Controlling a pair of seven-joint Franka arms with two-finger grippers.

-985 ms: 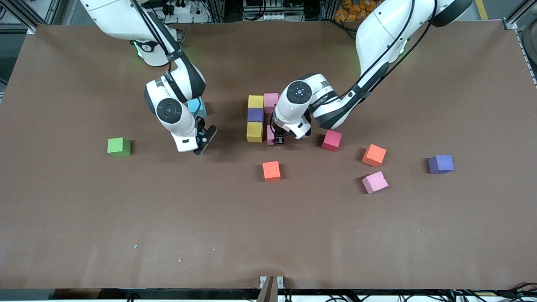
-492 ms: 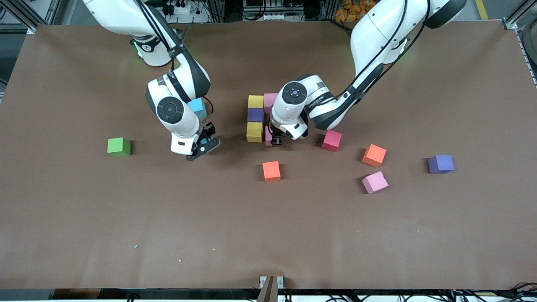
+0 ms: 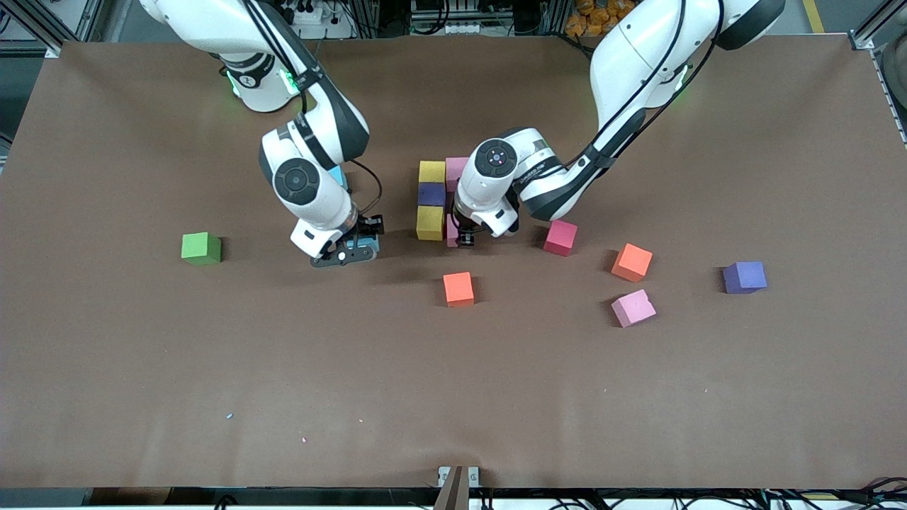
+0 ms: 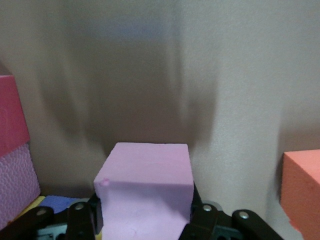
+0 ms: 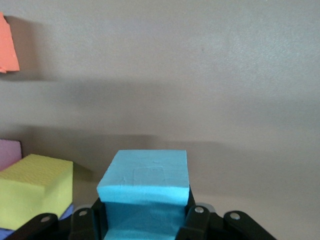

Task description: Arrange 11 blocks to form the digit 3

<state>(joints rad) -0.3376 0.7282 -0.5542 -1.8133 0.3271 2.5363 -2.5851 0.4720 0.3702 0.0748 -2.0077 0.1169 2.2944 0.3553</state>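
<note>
Blocks are gathering into a partial figure at mid-table: a short column of a yellow block (image 3: 431,171), a purple block (image 3: 431,194) and a second yellow block (image 3: 429,223), each touching the next, with a pink block (image 3: 455,168) touching the first yellow one on the side toward the left arm's end. The left gripper (image 3: 464,239) sits low just beside the second yellow block, on that same side, and is clamped on a light pink block (image 4: 146,192) that its wrist view shows pinched between the two fingers (image 4: 81,222); a red block (image 4: 11,114) and another pink one appear beside it there, stacked edge to edge. The right gripper (image 3: 352,248) is over bare table toward the right arm's end from the column, closed on a blue block (image 5: 145,192) held between its fingers (image 5: 196,220). Beside the left gripper, toward the left arm's end, stands a red block (image 3: 560,237). Nearer the front camera than that gripper lies an orange block (image 3: 458,289); a second orange block (image 3: 631,262), a tilted pink block (image 3: 633,308) and another purple block (image 3: 745,277) lie well apart toward the left arm's end. A green cube (image 3: 201,248) sits alone toward the right arm's end, well apart from the right gripper.
</note>
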